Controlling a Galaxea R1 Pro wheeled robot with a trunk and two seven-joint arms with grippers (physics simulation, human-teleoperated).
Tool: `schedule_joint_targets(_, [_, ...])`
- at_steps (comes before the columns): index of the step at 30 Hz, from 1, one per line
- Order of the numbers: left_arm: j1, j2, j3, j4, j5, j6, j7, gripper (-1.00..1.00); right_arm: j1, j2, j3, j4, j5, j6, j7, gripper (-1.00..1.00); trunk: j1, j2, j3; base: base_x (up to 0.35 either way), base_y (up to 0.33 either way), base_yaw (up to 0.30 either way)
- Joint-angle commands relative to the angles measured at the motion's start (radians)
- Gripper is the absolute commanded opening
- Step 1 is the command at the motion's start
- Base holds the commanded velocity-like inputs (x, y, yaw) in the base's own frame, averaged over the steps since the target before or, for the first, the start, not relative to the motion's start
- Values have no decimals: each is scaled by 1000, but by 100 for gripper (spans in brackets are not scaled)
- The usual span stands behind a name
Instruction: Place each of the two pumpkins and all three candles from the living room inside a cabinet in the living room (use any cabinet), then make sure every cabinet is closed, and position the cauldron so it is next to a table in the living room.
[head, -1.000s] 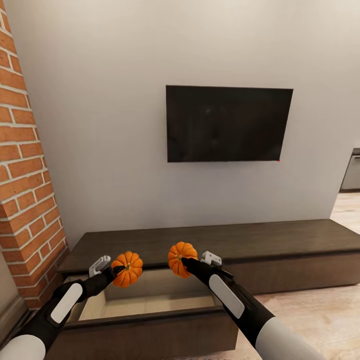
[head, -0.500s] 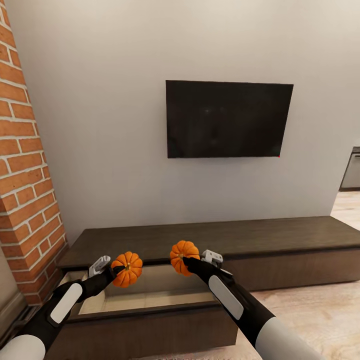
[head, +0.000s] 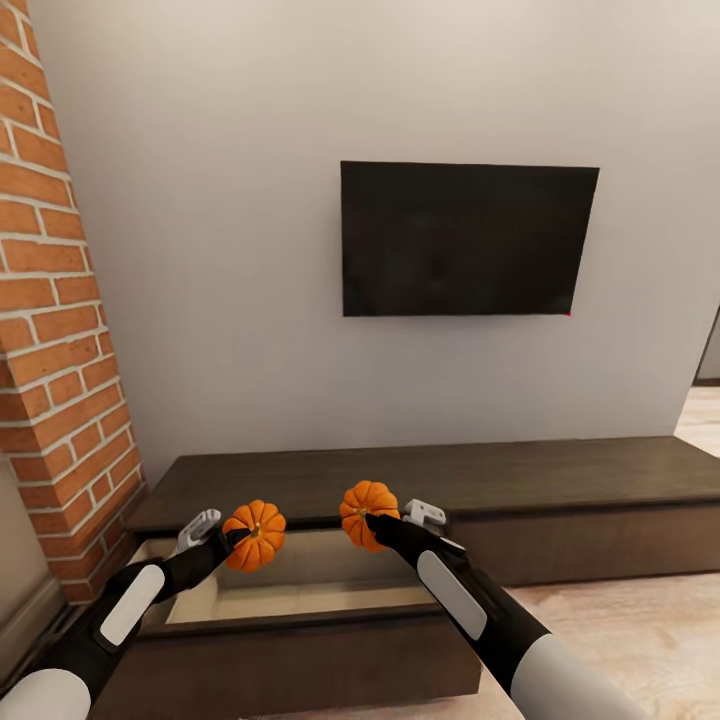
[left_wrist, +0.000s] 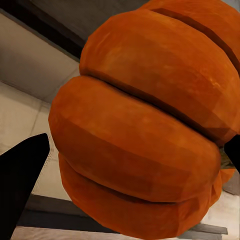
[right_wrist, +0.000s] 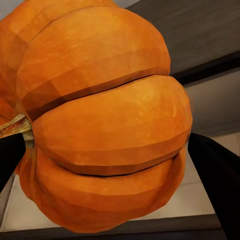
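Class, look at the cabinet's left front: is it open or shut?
Open. The left front of the cabinet is pulled out toward the robot, exposing a pale interior below both held pumpkins.

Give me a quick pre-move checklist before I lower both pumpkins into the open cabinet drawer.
1. Left tool gripping left pumpkin: ok.
2. Right tool gripping right pumpkin: ok.
3. Cabinet left drawer pulled open: ok.
4. Both pumpkins above the drawer opening: ok, judged from the head view.
5. Visible drawer floor free of objects: ok; the part behind the front panel, cannot tell.
6. Right cabinet front closed: ok.
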Motion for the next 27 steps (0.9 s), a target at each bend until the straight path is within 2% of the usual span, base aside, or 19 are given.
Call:
schedule_joint_targets(1, [-1, 1, -3, 0, 1, 2, 2, -100, -1, -1, 2, -2, -6, 2, -7, -100, 0, -1, -1, 0, 0, 229])
schedule_joint_targets(11, [-1, 1, -3, 1, 0, 3, 4, -100, -1, -1, 2, -2, -3, 2, -6, -100, 0, -1, 2, 45, 0, 247])
schedule_joint_targets(22, [-1, 1, -4, 1, 1, 3, 3, -100, -1, -1, 2, -2, -3, 2, -6, -100, 0, -1, 2, 72, -1, 14])
schedule_joint_targets(27, [-1, 1, -4, 1, 0, 4, 3, -100, -1, -1, 2, -2, -2, 2, -6, -100, 0, -1, 2, 205, -32, 0])
